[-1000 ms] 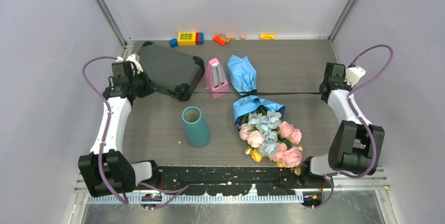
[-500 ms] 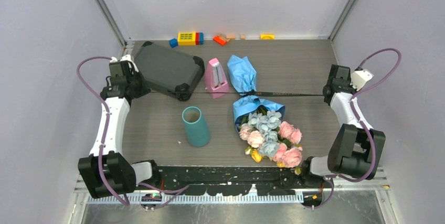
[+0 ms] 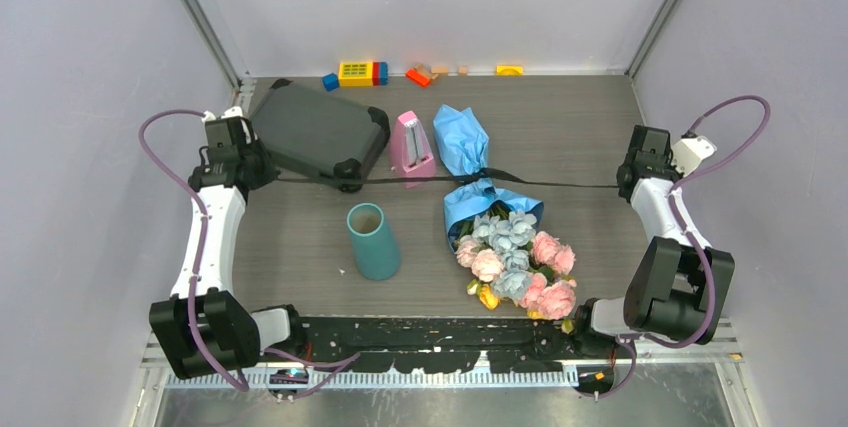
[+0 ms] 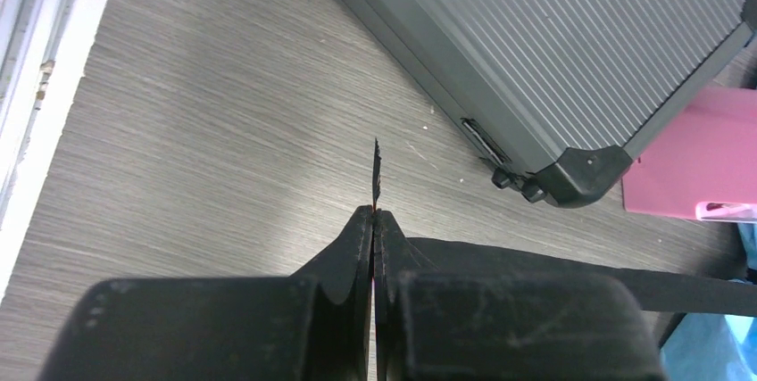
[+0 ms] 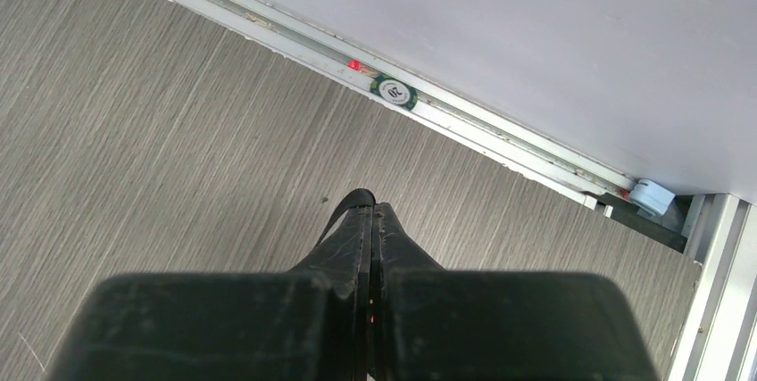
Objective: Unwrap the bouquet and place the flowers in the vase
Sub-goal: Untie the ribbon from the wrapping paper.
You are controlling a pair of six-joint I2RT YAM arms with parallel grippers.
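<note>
Top external view: left jaws and right jaws each pinch one end of the taut ribbon (image 3: 560, 183); bouquet (image 3: 497, 227) still wrapped, vase (image 3: 375, 245) empty.

My left gripper (image 4: 373, 214) is pinched shut on the black ribbon (image 4: 536, 265). Only a frayed tip shows past the fingers, and my own housing covers the rest of the pinch. In that wrist view the grey case (image 4: 571, 33) and pink metronome (image 4: 687, 167) run off the frame, and the blue wrap (image 4: 723, 350) is a corner sliver. My right gripper (image 5: 371, 207), closed too, buries its end of the ribbon between the fingers. From above, the knot (image 3: 478, 179) and far toys (image 3: 420, 74) are too small to read. The stems lie hidden inside the wrap.
</note>
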